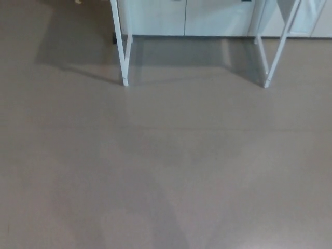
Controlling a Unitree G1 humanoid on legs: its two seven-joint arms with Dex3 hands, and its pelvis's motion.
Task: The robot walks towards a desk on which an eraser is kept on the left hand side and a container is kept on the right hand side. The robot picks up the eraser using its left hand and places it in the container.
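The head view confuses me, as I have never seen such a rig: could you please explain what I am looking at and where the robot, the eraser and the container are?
This picture comes from a camera on a humanoid robot's head, tilted down at the ground ahead of it. Most of what shows is bare grey floor. Along the top edge stand the white legs of a desk: the left legs and the right legs. Behind them runs a row of pale cabinet fronts. The desk's top lies above the picture's edge, so neither the eraser nor the container can be seen. Neither of the robot's hands is in view, so the picture does not show whether anything is held. The soft dark patch on the floor at the bottom looks like a shadow, perhaps the robot's own.
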